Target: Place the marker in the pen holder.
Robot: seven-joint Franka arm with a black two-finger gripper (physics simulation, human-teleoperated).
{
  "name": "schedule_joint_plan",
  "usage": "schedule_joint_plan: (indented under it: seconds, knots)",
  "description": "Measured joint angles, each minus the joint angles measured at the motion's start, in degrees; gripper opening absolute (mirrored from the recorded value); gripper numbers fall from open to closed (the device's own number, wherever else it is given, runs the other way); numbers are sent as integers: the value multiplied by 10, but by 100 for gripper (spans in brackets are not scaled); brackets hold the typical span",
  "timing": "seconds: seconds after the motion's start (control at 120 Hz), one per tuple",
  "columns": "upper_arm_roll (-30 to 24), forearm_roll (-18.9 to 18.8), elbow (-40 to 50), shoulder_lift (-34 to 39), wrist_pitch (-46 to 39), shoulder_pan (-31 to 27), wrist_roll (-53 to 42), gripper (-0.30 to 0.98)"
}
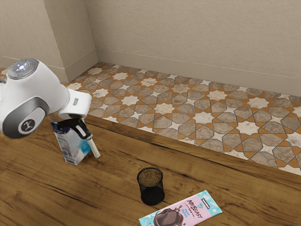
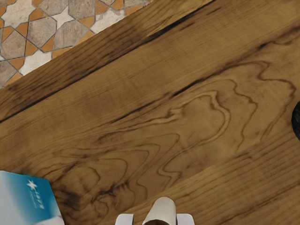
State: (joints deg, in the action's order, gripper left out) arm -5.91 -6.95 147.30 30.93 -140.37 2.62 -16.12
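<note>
At the exterior view's left, my gripper (image 1: 89, 137) is shut on the white marker (image 1: 95, 148), which slants downward from the fingertips above the table. In the wrist view the marker (image 2: 162, 209) sits between the two pale fingertips of the gripper (image 2: 155, 219), touched from both sides. A black mesh pen holder (image 1: 151, 189) stands upright on the table, further toward the exterior view's right and apart from the marker. Part of the pen holder (image 2: 296, 121) shows at the edge of the wrist view.
A white and blue box (image 1: 71, 147) stands right beside the gripper, partly behind it; the same box (image 2: 28, 199) appears in the wrist view. A pink and blue chocolate bar (image 1: 186, 213) lies flat near the pen holder. The wooden table (image 1: 117, 155) ends before the tiled floor.
</note>
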Motion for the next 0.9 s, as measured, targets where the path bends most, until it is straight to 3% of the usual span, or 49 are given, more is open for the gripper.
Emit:
schedule_joint_plan:
  seconds: [0.158, 0.4, 0.9]
  knots:
    - [-55, 27, -94, -49, 62, -1, 4, -3]
    - [-109, 67, -145, -68, 132, -1, 8, -3]
    - [-160, 78, -250, -189, 176, 0, 10, -2]
